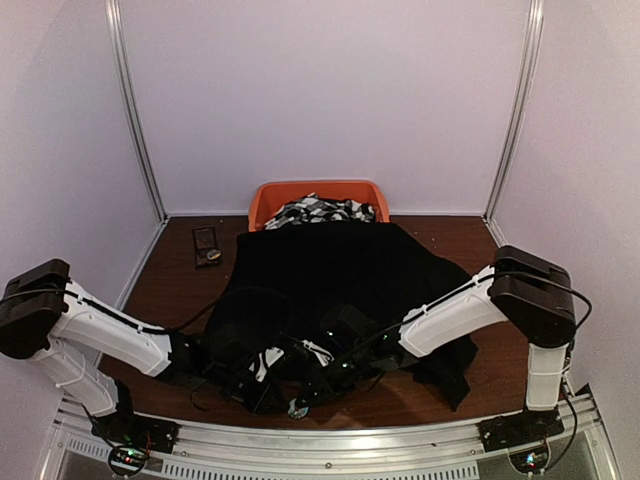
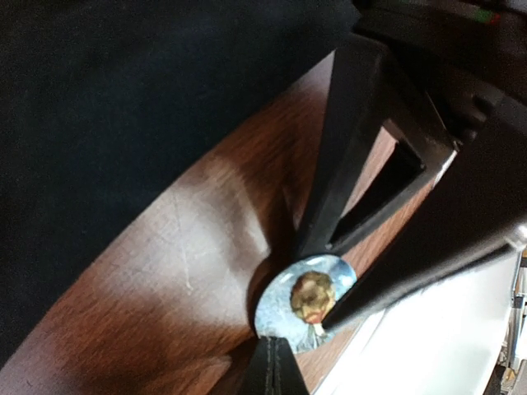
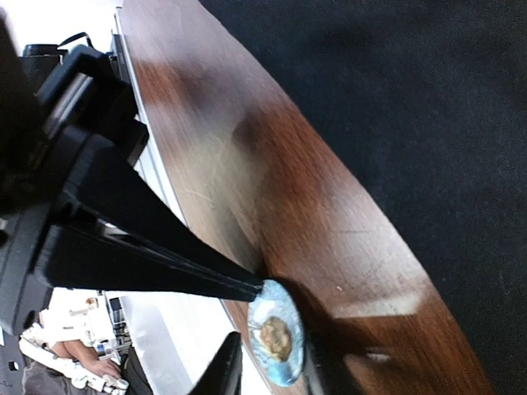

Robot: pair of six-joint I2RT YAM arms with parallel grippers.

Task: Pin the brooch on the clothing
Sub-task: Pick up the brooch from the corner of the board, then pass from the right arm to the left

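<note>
Wooden table [image 1: 170,290], white walls [image 1: 320,100] behind. I find the brooch [image 2: 306,300] at the middle of the table's near edge, off the clothing [image 1: 330,270]. The clothing lies just beyond it toward the far edge, its length running far to near. Left gripper [image 2: 276,366] is pressed together, apparently pinching the brooch's rim. Right gripper [image 3: 273,374] stands partly spread, one finger on either side of the disc; contact unconfirmed. Both arms are equally near. The brooch is round, with no long axis. I judge its gold-centred face to be turned upward. Pin not visible.
</note>
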